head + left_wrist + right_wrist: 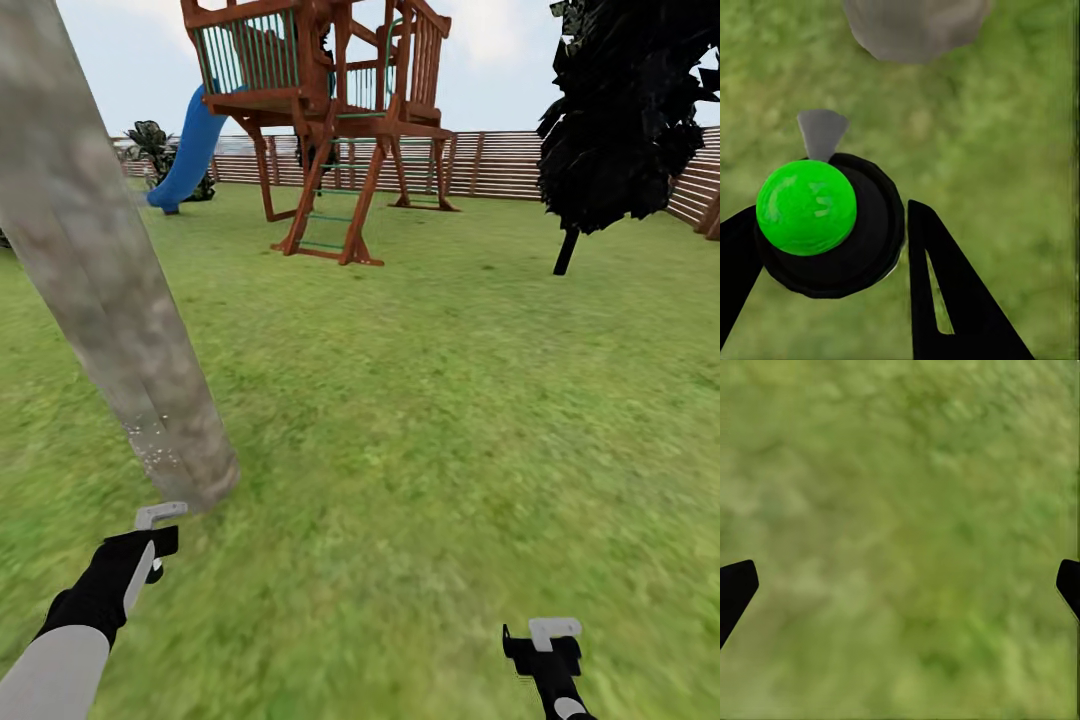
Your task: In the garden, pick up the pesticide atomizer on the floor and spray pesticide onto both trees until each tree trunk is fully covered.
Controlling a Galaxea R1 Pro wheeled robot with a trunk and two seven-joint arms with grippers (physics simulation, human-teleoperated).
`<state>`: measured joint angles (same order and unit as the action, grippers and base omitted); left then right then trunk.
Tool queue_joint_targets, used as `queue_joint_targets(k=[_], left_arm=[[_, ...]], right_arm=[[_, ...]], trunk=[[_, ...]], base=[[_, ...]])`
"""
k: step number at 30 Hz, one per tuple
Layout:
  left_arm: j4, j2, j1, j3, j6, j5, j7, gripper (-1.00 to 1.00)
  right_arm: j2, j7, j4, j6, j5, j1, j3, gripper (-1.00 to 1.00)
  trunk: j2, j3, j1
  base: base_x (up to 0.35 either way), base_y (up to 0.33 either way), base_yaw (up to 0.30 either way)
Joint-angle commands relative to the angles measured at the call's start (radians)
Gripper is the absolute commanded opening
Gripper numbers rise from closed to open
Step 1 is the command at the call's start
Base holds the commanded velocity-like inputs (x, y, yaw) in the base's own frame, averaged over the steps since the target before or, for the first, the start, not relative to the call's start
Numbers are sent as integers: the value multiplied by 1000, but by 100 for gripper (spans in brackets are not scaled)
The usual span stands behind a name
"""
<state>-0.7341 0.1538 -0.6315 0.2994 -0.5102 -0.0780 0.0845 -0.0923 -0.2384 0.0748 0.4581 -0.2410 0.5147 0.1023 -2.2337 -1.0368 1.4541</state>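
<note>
The tree trunk (95, 270), thick and pale grey-tan, leans across the left of the head view and meets the grass floor (420, 440) at its base. A few white pesticide specks (152, 455) dot its lower part. My left gripper (150, 545) sits just short of that base, shut on the pesticide atomizer (158, 516). In the left wrist view the atomizer (817, 217) shows a bright green round top on a black body between my left gripper's (832, 259) fingers, its grey nozzle aimed at the trunk's foot (915, 30). My right gripper (545, 640) hangs low over grass, open and empty (900, 585).
A reddish-brown wooden play tower (330, 120) with a blue slide (190, 150) stands ahead. A near-black conifer (620, 110) stands at the right. A slatted fence (500, 160) closes the far side. Open lawn lies between.
</note>
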Motion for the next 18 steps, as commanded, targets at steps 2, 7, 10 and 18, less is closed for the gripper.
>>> queue_joint_targets(k=[2, 7, 10, 18], left_arm=[[-2, 0, 0, 0, -10, -10, -5, -100], [-2, 5, -2, -8, -19, -11, -9, -100], [-2, 10, -2, -3, -70, -12, -13, -100], [-2, 6, -2, -10, -105, -11, -15, -100]], right_arm=[[0, -3, -1, 2, -11, 1, 8, 100], [0, -3, -1, 2, -11, 1, 8, 100], [0, -2, -1, 2, -11, 1, 8, 100], [0, -2, -1, 2, -11, 1, 8, 100]], trunk=[[0, -1, 0], [0, -1, 0], [0, -1, 0], [0, -1, 0]], base=[[194, -214, 39], [141, -244, 267], [98, -262, 277], [180, -225, 149]])
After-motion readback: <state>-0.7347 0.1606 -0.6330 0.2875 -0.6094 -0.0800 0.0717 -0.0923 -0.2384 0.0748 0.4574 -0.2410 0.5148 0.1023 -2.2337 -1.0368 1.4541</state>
